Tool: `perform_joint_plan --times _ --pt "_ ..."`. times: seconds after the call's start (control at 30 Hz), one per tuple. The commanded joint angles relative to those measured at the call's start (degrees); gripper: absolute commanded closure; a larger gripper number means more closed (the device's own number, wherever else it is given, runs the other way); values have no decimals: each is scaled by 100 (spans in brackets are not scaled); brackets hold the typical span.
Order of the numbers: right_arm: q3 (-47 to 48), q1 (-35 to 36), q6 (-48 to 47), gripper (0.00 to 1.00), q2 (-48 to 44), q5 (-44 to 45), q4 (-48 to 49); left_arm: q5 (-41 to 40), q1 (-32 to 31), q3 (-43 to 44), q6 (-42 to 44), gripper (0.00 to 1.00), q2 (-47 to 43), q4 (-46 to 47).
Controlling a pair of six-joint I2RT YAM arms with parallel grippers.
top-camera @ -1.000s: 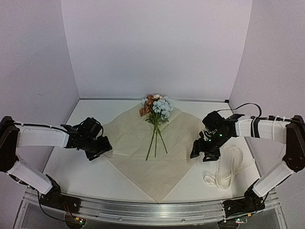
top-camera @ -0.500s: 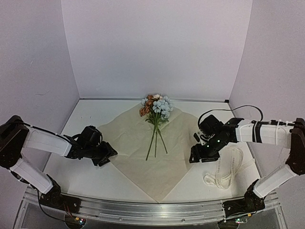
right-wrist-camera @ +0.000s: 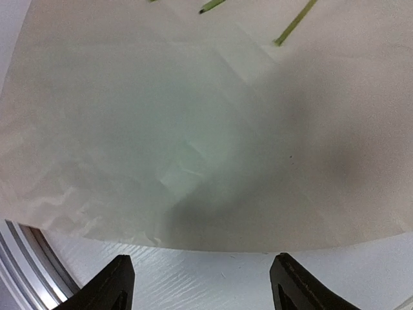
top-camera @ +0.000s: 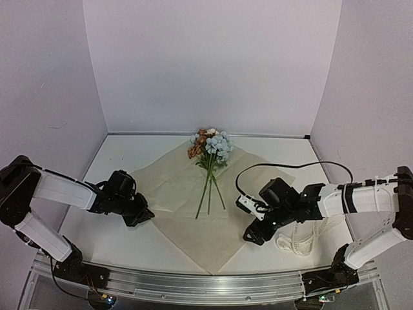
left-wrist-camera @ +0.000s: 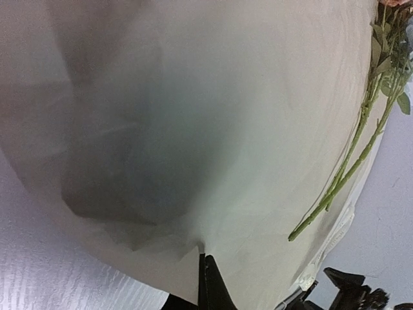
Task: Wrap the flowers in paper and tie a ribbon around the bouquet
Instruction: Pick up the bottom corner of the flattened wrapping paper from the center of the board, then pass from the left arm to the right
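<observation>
Paper [top-camera: 184, 187] edge pinched in left gripper [top-camera: 143, 217].

Pale blue and rusty-brown flowers [top-camera: 211, 143], peach-tan paper [top-camera: 193, 219], cream-white ribbon [top-camera: 290, 247]

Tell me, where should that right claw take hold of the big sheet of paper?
Probably at the thin near-right edge of the paper, coming in low from the right. The sheet lies flat, so only an edge offers a pinch, and the open right claw faces it.
</observation>
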Motion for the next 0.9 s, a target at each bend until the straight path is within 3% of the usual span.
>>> perform_joint_plan --times 0.0,0.37,0.73,0.87 --pt "-434 307 -1354 24 -350 -309 1063 702 437 71 171 100 -384 -410" --pt "-750 1880 -2932 21 -529 544 1219 1685 1016 -87 47 100 -538 -334" --pt "-232 2844 -3542 21 941 1979 2710 2035 1248 32 248 100 -461 -509" --pt "-12 3129 -4144 20 1682 2825 3765 2086 1308 60 327 100 -475 -621"
